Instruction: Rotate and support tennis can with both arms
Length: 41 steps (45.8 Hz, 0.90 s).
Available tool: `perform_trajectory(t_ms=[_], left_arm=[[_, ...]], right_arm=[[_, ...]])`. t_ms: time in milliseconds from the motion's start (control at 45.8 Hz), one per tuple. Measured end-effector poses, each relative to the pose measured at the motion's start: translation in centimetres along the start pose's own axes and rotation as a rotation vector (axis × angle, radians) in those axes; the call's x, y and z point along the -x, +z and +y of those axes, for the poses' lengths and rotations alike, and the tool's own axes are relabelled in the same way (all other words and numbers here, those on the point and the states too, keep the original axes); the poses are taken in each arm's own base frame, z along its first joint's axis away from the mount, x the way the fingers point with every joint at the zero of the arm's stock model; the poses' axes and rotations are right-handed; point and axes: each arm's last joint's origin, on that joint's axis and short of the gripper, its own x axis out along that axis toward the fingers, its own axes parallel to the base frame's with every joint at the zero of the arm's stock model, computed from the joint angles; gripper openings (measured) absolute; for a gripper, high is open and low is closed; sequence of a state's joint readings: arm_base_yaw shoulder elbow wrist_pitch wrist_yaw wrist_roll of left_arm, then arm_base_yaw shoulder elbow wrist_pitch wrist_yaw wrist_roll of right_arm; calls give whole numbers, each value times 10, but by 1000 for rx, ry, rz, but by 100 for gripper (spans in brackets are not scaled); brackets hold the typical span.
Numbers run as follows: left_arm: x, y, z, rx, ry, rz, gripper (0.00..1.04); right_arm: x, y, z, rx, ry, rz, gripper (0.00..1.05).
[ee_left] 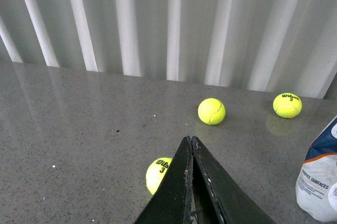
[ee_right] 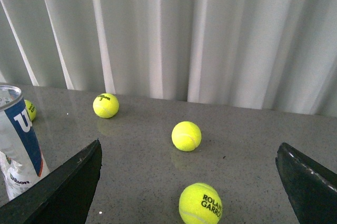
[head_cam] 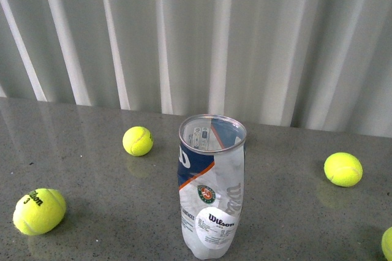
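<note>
**Tennis can upright on the table, both pincers clear of it**

The tennis can (head_cam: 212, 187) stands upright and open-topped on the grey table (head_cam: 92, 151), its metal rim up and its blue, white and orange Wilson label facing the front camera. Nothing touches it.

The left gripper (ee_left: 191, 142) has its 2 fingers pressed together at the tips, pinching nothing. The can's lower part sits off to one side of it, apart from the fingers. 1 ball marked 3 (ee_left: 157, 173) lies just behind the closed fingers and is partly hidden by them; 2 more balls (ee_left: 211, 111) (ee_left: 287, 105) lie further ahead, near the white curtain (ee_left: 168, 24).

The right gripper (ee_right: 189, 182) is spread wide, its fingers (ee_right: 63, 190) far apart and empty. The can stands just outside 1 finger, not between them. A ball lettered ROLAND GARROS (ee_right: 200, 203) lies between the fingers, and another (ee_right: 186, 135) lies ahead of the gap.
</note>
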<state>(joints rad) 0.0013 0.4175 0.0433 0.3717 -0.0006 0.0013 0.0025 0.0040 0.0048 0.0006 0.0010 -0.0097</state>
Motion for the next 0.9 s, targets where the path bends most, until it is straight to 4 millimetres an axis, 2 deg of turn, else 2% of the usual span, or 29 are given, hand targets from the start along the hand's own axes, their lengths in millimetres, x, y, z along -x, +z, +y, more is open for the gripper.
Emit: perform_trajectory(t_ms=[896], left_arm=[[18,-2,0,1,0,-32,4]], right_arm=[[0,0,0,0,0,0,98]])
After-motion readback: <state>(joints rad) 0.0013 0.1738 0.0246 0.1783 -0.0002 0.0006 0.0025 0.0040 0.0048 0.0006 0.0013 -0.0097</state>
